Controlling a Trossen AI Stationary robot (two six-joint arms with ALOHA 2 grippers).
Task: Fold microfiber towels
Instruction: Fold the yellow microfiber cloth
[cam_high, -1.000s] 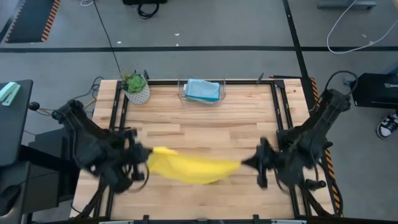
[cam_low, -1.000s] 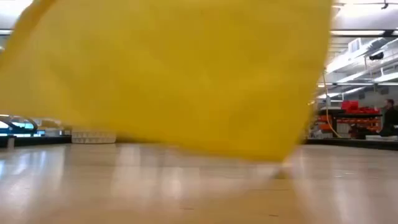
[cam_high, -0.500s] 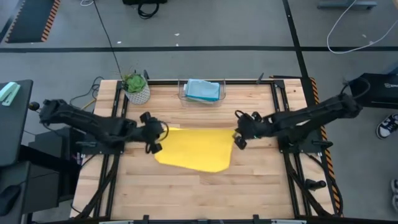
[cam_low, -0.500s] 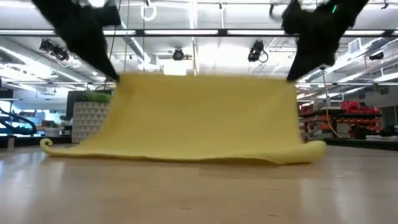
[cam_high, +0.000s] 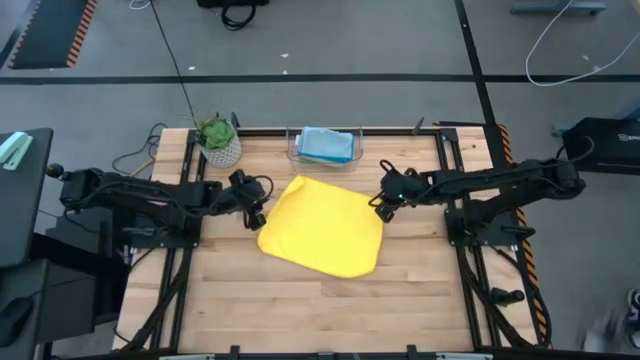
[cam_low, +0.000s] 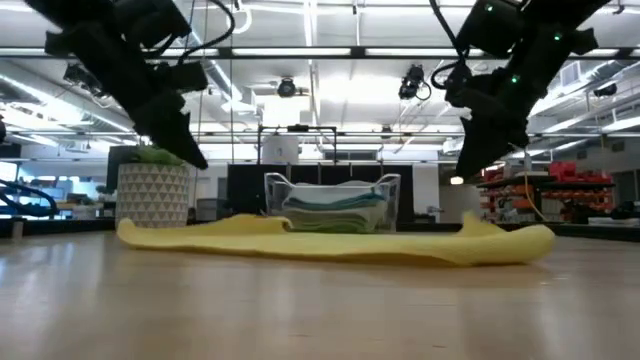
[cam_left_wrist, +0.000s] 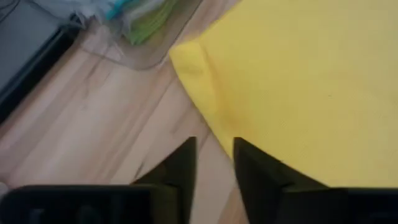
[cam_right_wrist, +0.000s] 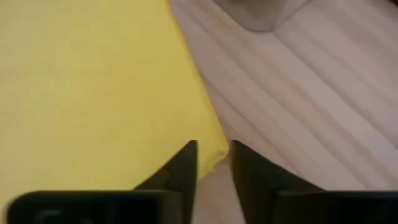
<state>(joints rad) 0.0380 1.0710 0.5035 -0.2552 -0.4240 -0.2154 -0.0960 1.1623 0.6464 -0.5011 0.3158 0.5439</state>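
Observation:
A yellow microfiber towel (cam_high: 322, 225) lies spread flat on the wooden table, one layer, turned a little askew. My left gripper (cam_high: 254, 210) hovers open just off the towel's left edge (cam_left_wrist: 205, 106). My right gripper (cam_high: 381, 206) hovers open over the towel's right far corner (cam_right_wrist: 214, 149). In the low view both grippers, left (cam_low: 190, 155) and right (cam_low: 468, 168), hang clear above the towel (cam_low: 340, 243). Nothing is between either pair of fingers.
A clear plastic bin (cam_high: 323, 146) with folded towels, a light blue one on top, stands at the far edge just behind the yellow towel. A potted plant (cam_high: 219, 140) stands at the far left corner. Bare wood lies toward the near edge.
Both grippers have carried the yellow towel, stretched between them, from the table's near half toward the far edge and down. Its lower edge met the table first, then the rest was laid flat. Both grippers have let go and now hang just above it.

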